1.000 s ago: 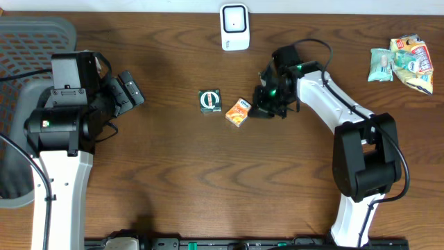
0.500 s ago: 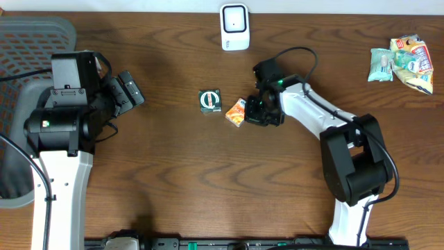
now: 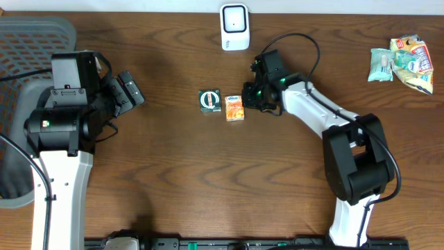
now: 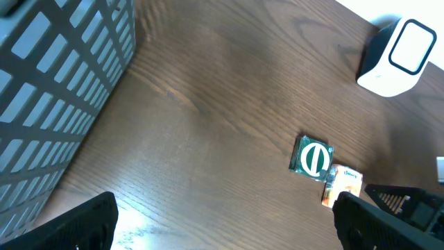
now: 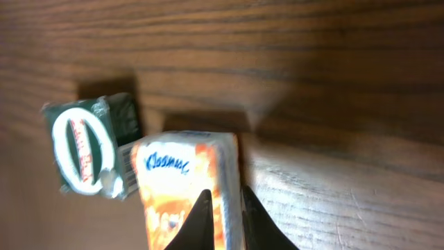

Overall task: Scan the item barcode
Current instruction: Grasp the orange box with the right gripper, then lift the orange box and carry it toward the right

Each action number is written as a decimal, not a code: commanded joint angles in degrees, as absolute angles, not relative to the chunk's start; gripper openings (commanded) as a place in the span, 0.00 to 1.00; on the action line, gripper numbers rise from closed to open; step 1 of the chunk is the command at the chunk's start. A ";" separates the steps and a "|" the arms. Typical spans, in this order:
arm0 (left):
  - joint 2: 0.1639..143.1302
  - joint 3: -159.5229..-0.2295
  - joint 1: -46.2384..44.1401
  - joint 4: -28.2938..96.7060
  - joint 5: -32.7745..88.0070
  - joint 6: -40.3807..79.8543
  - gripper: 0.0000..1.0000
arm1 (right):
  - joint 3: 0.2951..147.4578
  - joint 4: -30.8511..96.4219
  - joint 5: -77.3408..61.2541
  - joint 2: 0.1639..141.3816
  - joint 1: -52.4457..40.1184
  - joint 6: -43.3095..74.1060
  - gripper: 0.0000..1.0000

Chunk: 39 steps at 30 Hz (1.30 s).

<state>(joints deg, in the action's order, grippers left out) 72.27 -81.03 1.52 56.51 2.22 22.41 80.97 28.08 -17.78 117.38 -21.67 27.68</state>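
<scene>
Right pincer: 2 fingers nearly together with a narrow gap. In the wrist view the tips sit over the right edge of the carton. I cannot tell whether it grips the carton or has let go.
Carton: orange, lying flat on the surface, just above the centre of the overhead frame, with the right pincer at its upper right.
Pack: green with a white oval, just left of the carton.
Scanner: white, upright at top centre, apart from the carton.
Left pincer: released, fingers wide apart, at mid left, well apart from the carton.
Basket: grey mesh, upper left corner.
Snacks: a few packets bunched at upper right.
</scene>
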 commanded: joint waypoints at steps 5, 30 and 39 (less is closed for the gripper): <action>72.23 -81.54 1.87 56.55 1.67 21.65 0.98 | 83.13 30.92 -28.29 116.71 -19.49 24.56 0.29; 72.23 -81.54 1.87 56.58 1.67 21.65 0.98 | 82.08 31.88 -10.83 117.78 -24.51 22.00 0.76; 72.23 -81.54 1.87 56.55 1.67 21.65 0.98 | 80.99 29.02 -14.57 118.15 -25.76 22.00 0.63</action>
<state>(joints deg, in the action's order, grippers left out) 72.27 -81.03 1.52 56.51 2.22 22.41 81.65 29.28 -13.56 117.38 -25.02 22.48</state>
